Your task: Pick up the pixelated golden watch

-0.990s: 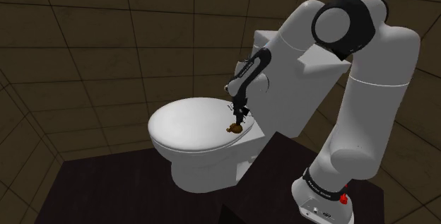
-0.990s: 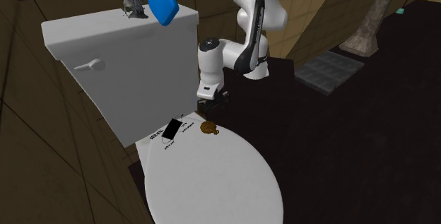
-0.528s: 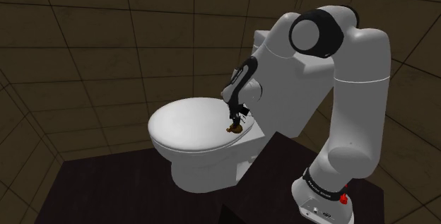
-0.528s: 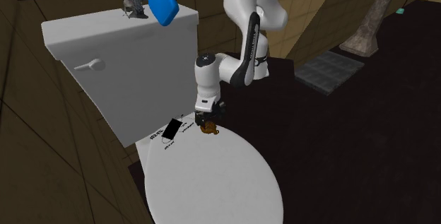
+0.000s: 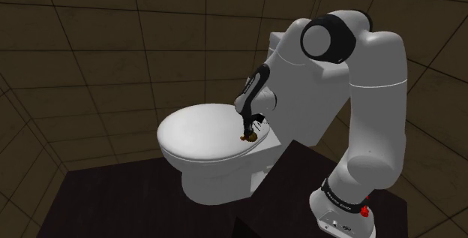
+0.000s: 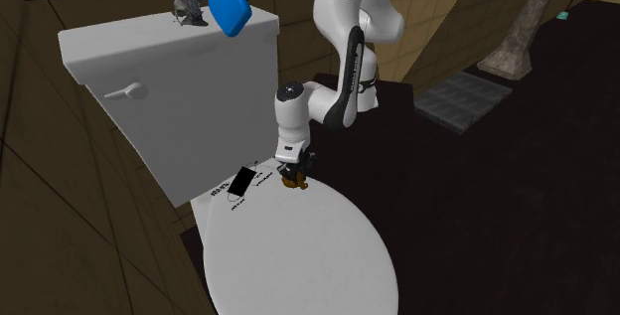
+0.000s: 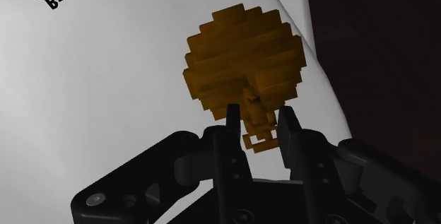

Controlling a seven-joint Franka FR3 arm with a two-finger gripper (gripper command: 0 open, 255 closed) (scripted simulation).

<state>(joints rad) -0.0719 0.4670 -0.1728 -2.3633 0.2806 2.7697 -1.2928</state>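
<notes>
The gripper (image 7: 259,116) has its two fingers (image 7: 232,134) nearly together, and they pinch the thin little end of the watch (image 7: 244,60). The watch is gold-brown and blocky. It lies on the toilet lid (image 6: 298,253), close to the lid's edge on the arm's side.

The big round part sticks out past the fingertips, so I think it could tip or slip out when it goes up (the hold is only on the skinny bit). If it drops, it may fall off the edge to the dark floor. A flat black thing (image 6: 241,182) lies near it and could get bumped.

The toilet lid is down, so what is inside is hidden. Farther back, the tank (image 6: 149,65) has its cover on. A blue thing (image 6: 229,0) and a small grey thing (image 6: 186,7) sit on top of it.
</notes>
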